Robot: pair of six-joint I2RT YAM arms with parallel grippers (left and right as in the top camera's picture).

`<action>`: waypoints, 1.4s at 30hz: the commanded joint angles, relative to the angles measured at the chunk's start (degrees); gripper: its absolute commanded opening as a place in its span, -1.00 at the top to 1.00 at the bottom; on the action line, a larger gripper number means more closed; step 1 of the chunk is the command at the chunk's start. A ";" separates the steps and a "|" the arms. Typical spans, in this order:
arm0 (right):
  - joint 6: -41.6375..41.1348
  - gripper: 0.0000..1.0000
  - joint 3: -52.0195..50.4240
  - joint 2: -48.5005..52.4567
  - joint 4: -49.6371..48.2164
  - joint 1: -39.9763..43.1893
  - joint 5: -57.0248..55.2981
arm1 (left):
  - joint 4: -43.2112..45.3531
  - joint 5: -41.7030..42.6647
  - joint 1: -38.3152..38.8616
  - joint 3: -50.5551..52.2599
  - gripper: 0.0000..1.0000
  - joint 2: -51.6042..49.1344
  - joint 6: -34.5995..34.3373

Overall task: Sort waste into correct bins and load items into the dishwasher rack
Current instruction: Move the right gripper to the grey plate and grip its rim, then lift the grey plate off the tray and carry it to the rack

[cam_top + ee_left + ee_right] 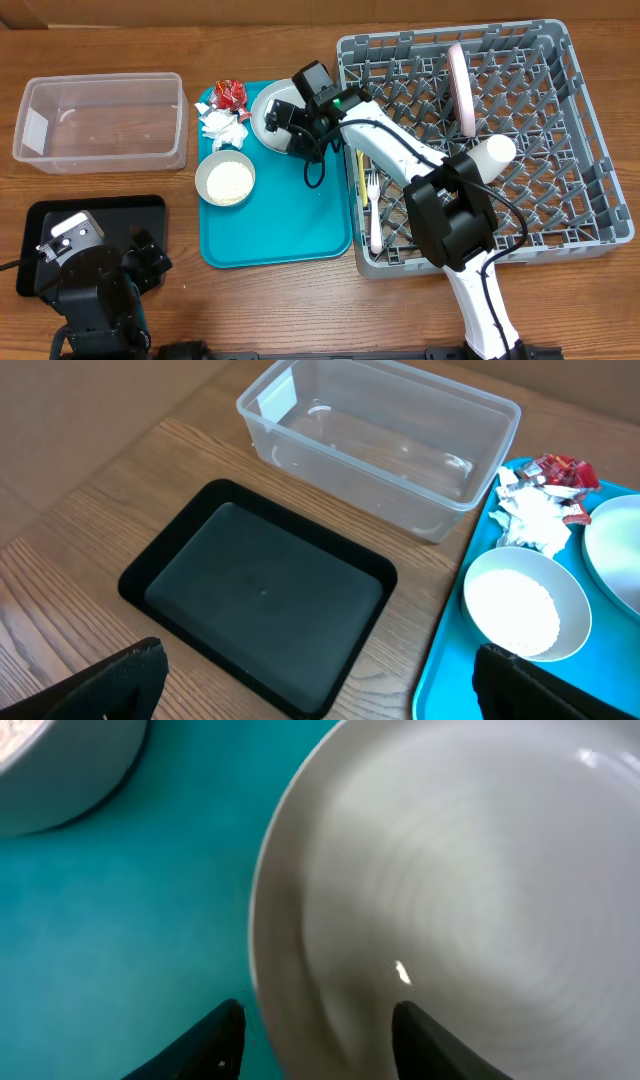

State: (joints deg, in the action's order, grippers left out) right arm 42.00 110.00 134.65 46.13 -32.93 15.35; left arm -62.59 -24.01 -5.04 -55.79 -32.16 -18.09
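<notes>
My right gripper is open over the white plate on the teal tray, its fingers on either side of the plate's rim. My left gripper is open and empty, high above the black tray, and also shows in the overhead view. The clear tub looks empty. A cream bowl holding rice-like grains, a crumpled napkin and a red wrapper lie on the teal tray. The rack holds an upright pale plate, a white cup, a yellow spoon and a white fork.
The teal tray lies between the bins and the rack. The black tray sits at the front left, partly under the left arm. The right arm stretches from the front edge across the rack's left side.
</notes>
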 commanded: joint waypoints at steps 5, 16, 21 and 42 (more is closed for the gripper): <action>-0.22 0.07 0.20 1.68 0.59 -0.07 4.24 | 0.17 0.07 -0.63 -1.05 -1.00 -0.20 -0.79; -0.20 0.12 0.20 3.87 -0.68 -0.04 0.98 | 0.15 0.07 -0.63 -1.05 -1.00 -0.20 -0.79; -0.22 0.44 0.20 5.01 -0.85 -0.04 -1.38 | 0.15 0.07 -0.63 -1.05 -1.00 -0.20 -0.79; 0.48 0.92 7.82 0.79 2.01 -2.51 -10.54 | 0.17 0.07 -0.63 -1.05 -1.00 -0.20 -0.79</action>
State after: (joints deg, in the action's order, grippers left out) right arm 43.64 115.50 137.34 47.57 -35.77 8.01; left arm -62.59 -24.01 -5.04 -55.79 -32.16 -18.09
